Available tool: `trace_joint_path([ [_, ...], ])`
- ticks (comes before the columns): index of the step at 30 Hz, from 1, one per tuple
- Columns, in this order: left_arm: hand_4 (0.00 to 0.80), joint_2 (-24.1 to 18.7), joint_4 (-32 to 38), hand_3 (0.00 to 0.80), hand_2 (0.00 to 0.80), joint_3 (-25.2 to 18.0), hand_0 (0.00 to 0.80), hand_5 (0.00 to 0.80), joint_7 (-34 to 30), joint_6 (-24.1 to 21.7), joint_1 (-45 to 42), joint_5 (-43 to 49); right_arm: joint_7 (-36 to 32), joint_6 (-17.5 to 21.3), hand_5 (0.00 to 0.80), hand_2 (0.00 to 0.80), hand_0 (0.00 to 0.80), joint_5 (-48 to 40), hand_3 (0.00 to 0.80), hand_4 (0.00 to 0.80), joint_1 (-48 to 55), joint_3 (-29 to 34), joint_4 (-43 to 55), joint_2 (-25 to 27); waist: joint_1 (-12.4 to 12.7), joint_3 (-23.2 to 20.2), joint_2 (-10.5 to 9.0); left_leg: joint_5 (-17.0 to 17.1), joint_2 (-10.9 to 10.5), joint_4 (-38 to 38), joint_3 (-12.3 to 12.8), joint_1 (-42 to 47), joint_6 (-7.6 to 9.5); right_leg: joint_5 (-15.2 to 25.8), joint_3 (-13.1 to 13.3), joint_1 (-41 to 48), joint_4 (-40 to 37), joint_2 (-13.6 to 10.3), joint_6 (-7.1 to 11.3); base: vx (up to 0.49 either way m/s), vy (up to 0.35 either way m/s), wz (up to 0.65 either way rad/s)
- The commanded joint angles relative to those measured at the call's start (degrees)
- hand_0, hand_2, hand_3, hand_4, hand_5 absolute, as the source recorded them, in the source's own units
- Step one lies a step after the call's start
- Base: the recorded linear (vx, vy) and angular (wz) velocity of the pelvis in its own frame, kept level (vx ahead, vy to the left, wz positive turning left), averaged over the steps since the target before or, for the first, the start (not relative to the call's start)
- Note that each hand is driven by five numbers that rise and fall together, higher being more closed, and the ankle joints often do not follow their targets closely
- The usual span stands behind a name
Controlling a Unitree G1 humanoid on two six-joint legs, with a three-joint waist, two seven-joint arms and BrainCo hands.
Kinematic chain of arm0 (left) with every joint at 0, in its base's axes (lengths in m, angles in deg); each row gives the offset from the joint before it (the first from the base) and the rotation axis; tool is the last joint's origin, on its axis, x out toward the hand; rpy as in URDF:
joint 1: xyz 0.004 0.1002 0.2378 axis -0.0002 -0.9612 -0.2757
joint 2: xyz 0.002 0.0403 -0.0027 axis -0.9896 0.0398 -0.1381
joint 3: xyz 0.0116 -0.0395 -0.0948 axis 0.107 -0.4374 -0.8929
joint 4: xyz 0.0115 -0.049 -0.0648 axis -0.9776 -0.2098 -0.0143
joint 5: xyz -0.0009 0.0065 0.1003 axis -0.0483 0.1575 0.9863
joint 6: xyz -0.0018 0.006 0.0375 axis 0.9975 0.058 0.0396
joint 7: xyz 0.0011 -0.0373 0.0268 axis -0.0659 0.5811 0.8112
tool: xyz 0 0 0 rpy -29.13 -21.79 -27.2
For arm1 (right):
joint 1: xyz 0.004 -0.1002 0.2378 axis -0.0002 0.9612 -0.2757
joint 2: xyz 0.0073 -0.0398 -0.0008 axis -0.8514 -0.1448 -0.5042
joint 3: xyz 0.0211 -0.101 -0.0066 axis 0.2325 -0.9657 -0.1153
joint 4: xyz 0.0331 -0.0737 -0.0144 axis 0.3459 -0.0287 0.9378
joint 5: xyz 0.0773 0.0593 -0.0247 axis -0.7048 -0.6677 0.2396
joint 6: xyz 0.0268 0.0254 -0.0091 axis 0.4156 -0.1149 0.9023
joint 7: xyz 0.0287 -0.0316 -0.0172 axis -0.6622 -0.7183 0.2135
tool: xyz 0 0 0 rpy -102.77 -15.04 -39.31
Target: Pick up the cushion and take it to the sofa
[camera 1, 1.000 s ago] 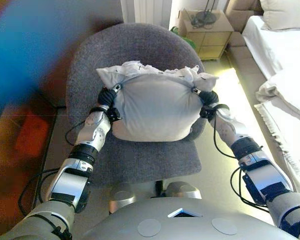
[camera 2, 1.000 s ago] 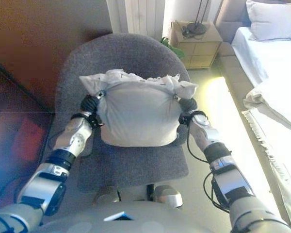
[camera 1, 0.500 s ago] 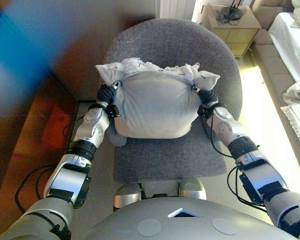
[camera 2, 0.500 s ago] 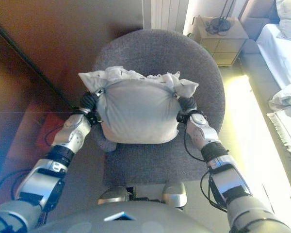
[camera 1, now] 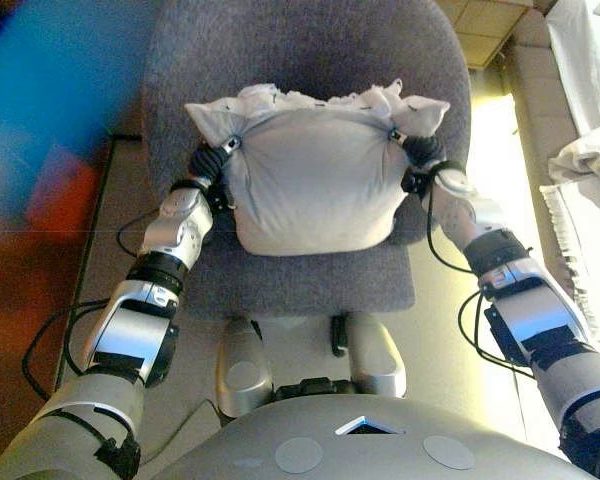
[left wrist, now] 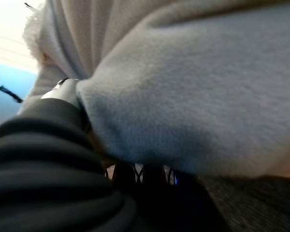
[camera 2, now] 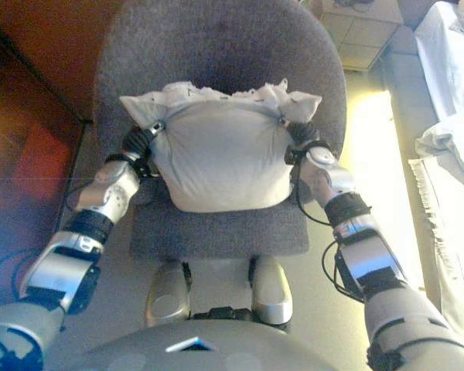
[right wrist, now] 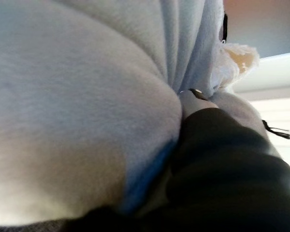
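A pale grey cushion (camera 1: 315,180) with bunched top corners hangs between my two hands above the seat of a grey upholstered chair (camera 1: 310,50). My left hand (camera 1: 212,165) grips its left side and my right hand (camera 1: 420,155) grips its right side, with cloth gathered at each. In the left wrist view the cushion (left wrist: 193,87) bulges over my left hand's dark cover (left wrist: 38,159). In the right wrist view the cushion (right wrist: 72,96) presses against my right hand's cover (right wrist: 222,164). The fingers are hidden behind the cloth.
The chair's seat (camera 1: 300,280) lies just under the cushion. A white-draped bed or sofa (camera 1: 585,160) runs along the right edge. A wooden bedside cabinet (camera 1: 490,20) stands at the top right. A red patch shows on the dark glossy panel at the left.
The whole picture has shifted, so the camera has moved; the chair now sits higher and closer in view. Both hands still hold the cushion between them the same way.
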Motion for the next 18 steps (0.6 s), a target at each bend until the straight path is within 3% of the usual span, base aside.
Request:
trace_joint_path([
  [1,0.800,-0.90,0.57,0.800,0.800,3.33,0.800,0.800,1.22,-3.33,11.26,-2.70,-2.32,4.55,0.800,0.800,0.800,-3.54,0.800,0.800,-9.38,-0.02,-3.17,-3.03,2.29,-0.79,-1.53,-8.06,2.32,7.99,-1.22,0.96,-1.12,8.52,4.77,-1.10,-5.68,-4.11,7.08,-0.095,-0.019,0.18],
  [10,0.800,0.65,-4.29,0.800,0.800,2.70,0.800,0.800,5.50,-0.80,9.59,-3.81,-3.66,0.94,0.800,0.800,0.800,-0.51,0.800,0.800,-8.80,-0.66,-11.35,-4.44,3.17,-1.48,-2.03,-10.83,1.96,10.37,-2.09,4.80,-0.71,6.20,4.22,1.52,-2.44,-5.22,7.70,0.194,0.007,0.03],
  [11,0.348,0.66,-5.62,0.348,0.348,2.53,0.348,0.348,5.60,-0.27,10.13,-4.12,-3.10,0.88,0.339,0.339,0.339,-0.24,0.339,0.339,-9.33,-0.80,-12.54,-4.66,3.22,-1.65,-2.08,-10.62,1.84,9.87,-2.07,5.37,-0.77,6.35,4.24,1.87,-2.74,-5.22,7.82,0.150,-0.027,0.00],
  [12,0.000,0.76,-7.13,0.000,0.000,2.42,0.000,0.000,5.76,0.55,10.75,-3.79,-2.33,0.01,0.000,0.000,0.000,-0.44,0.000,0.000,-10.06,-0.80,-14.14,-5.05,3.32,-1.82,-2.11,-10.35,1.82,9.40,-2.09,5.73,-0.82,6.54,4.23,2.15,-3.08,-5.23,7.97,0.122,-0.032,0.02],
  [18,0.000,0.27,-8.82,0.000,0.000,2.97,0.000,0.000,5.32,0.18,11.61,-3.96,-0.52,-0.46,0.000,0.000,0.000,0.05,0.000,0.000,-11.86,-1.05,-17.48,-4.63,3.63,-2.23,-2.06,-8.54,1.99,6.22,-2.06,7.75,-1.21,7.51,4.04,3.89,-5.52,-5.07,8.48,0.076,-0.020,0.04],
])
